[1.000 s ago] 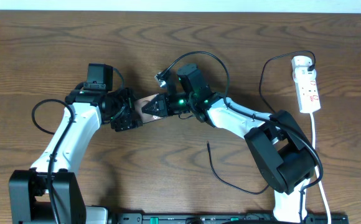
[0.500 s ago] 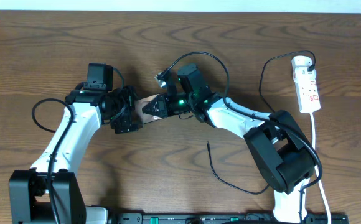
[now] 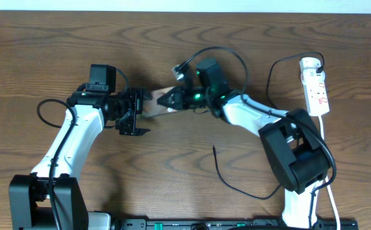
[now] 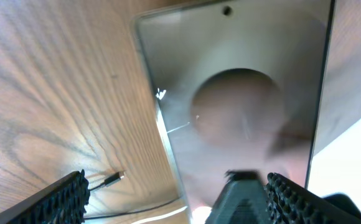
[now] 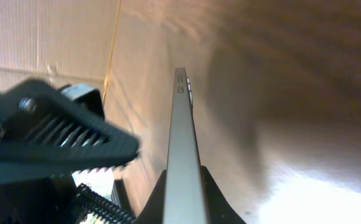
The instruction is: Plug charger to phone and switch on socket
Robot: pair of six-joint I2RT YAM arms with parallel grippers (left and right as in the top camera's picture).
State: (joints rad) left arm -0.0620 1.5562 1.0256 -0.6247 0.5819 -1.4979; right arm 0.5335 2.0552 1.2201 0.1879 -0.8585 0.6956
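Pinching the phone [image 5: 183,149] edge-on, the right gripper [image 5: 183,196] holds it just beside the left gripper [image 3: 139,114], whose jaws stand spread wide. The left wrist and overhead views both show the phone's glossy face and the charger [image 4: 113,179] tip lying on the table [image 4: 37,87].

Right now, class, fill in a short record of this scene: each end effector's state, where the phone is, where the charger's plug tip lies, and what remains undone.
left end effector: open, holding nothing, facing one end of the phone
right end effector: shut on the phone
phone: held between the two arms, no cable in it
charger plug tip: loose on the table, apart from the phone
charger adapter: seated at the far end of the socket
undone: plug tip into phone; switch position too small to tell
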